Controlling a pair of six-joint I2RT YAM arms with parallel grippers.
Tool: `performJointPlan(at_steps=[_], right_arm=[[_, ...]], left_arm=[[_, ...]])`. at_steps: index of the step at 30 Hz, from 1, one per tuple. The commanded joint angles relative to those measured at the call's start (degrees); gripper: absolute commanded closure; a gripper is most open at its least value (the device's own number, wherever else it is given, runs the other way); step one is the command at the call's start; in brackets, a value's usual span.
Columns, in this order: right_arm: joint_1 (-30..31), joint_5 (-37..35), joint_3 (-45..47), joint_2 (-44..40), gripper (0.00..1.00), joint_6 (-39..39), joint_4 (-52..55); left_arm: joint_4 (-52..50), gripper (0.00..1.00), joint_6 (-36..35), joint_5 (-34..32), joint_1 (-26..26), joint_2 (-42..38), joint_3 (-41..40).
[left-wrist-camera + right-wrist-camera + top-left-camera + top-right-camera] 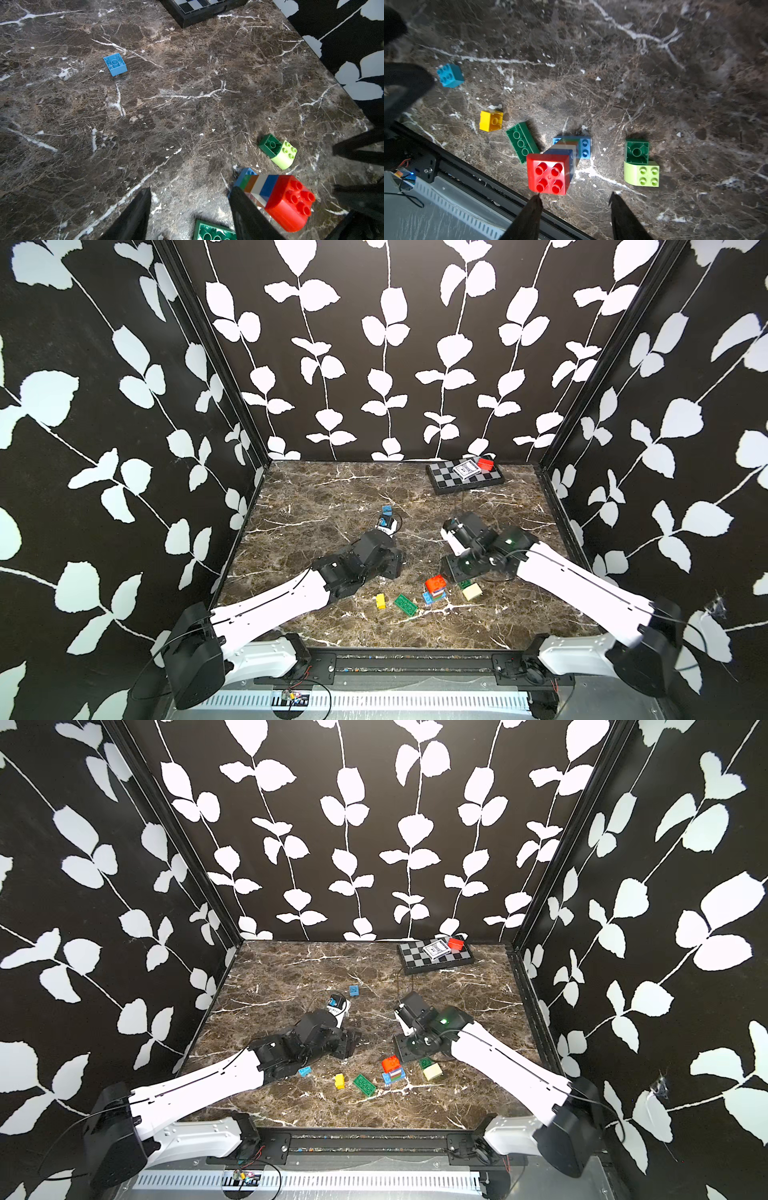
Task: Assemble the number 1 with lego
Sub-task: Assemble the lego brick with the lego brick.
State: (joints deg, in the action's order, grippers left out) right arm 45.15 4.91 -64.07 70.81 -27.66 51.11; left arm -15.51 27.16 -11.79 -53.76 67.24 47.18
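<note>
We think the tower just ahead of our open, empty right hand is nearly done, with loose bricks waiting beside our open, empty left hand.

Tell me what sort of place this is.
Probably a robot-training booth, not a home: leaf-print panels wall in a marble-look tabletop, a left arm and right arm are mounted on a rail at its front, and lego bricks lie scattered.

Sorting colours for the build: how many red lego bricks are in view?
2. The near red brick caps the coloured stack; the far red brick sits on the chessboard. Others may be hidden.
</note>
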Motion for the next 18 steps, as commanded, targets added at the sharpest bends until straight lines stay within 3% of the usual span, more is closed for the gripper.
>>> performJointPlan(at_steps=[1, 11, 18], right_arm=[[0.6, -2.4, 5.9, -5.3, 0.48, 2.1, -4.0], [14.1, -15.5, 35.3, -20.5, 0.48, 10.5, -39.4], [19.5, -21.1, 42.4, -13.0, 0.43, 13.0, -55.7]], left_arm=[[-0.4, 0.37, -1.0, -1.3, 0.6, -1.1, 0.4], [1.8, 0.36, -2.5, -5.9, 0.8, -3.6, -2.3], [3.6, 0.33, -2.4, -9.0, 1.7, -5.9, -5.0]])
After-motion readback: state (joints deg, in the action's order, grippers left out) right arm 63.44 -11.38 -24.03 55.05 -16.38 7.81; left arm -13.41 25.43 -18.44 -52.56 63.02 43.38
